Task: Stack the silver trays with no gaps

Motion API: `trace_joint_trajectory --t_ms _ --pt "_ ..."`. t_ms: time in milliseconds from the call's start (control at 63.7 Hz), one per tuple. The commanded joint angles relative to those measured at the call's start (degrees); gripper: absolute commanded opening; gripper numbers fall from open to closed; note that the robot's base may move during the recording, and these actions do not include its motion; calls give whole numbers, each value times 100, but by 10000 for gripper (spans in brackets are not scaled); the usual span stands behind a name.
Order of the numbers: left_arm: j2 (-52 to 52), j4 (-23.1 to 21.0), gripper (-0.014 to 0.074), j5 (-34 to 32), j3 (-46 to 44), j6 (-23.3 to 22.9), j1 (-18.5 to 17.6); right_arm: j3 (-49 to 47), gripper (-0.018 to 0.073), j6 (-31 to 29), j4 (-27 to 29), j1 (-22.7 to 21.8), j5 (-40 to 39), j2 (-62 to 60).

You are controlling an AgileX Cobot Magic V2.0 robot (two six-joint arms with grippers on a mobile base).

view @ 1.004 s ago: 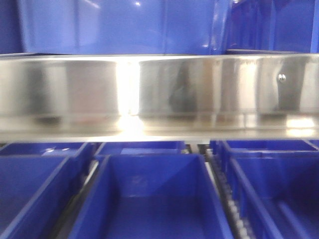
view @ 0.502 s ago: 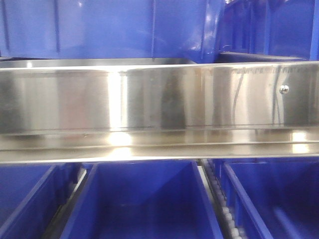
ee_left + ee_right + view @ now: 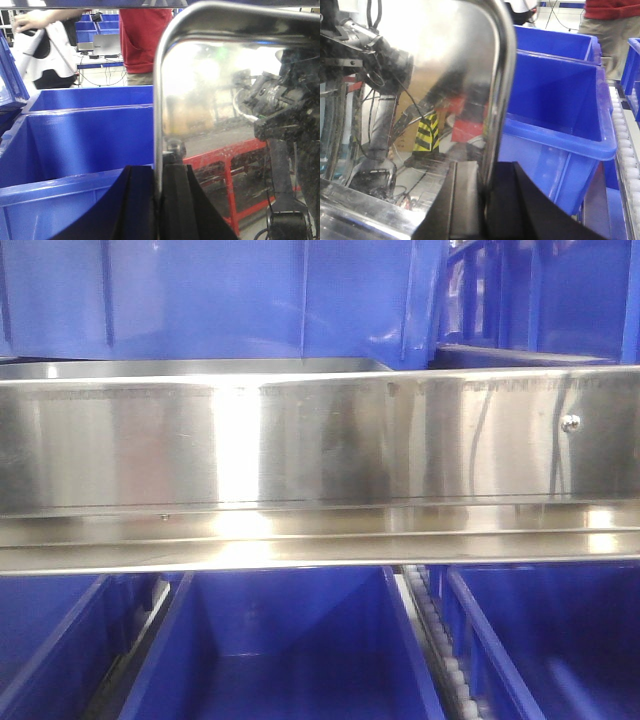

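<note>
A mirror-shiny silver tray (image 3: 225, 100) with a rounded corner fills the right of the left wrist view, standing on edge. My left gripper (image 3: 158, 170) is shut on its rim. The same kind of tray surface (image 3: 435, 75) fills the left of the right wrist view, and my right gripper (image 3: 485, 167) is shut on its rim. In the front view only a thin silver rim (image 3: 200, 367) with a rounded right corner shows above the steel rail. Neither gripper shows in the front view. No second tray shows.
A long steel shelf rail (image 3: 320, 440) with a screw (image 3: 570, 422) crosses the front view. Blue bins lie below it (image 3: 290, 650) and behind it (image 3: 250, 300), and beside each gripper (image 3: 85, 135) (image 3: 555, 95). Roller tracks (image 3: 625, 150) run between bins. A person in red (image 3: 142, 35) stands behind.
The rail has dropped lower in the front view and sharpened. The thin silver rim has come into sight above it. Little has moved in the last half second.
</note>
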Motion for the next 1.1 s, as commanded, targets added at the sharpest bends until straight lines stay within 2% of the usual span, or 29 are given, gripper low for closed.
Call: trace_joint_trajectory --t_ms 0,659,847,1083 --pt "-1 56 -9 -493 -40 -22 -134 -13 -58 -126 -162 104 -3402 34" --pt "-3 56 -9 -536 -40 -22 -134 -13 -58 -126 -150 104 -3550 34" --pt "-3 -90 -9 -105 -40 -22 -134 -13 -58 -126 -149 104 -3397 34" --pt "115 -90 -9 745 -40 -22 -113 297 -58 -126 65 104 -2469 34"
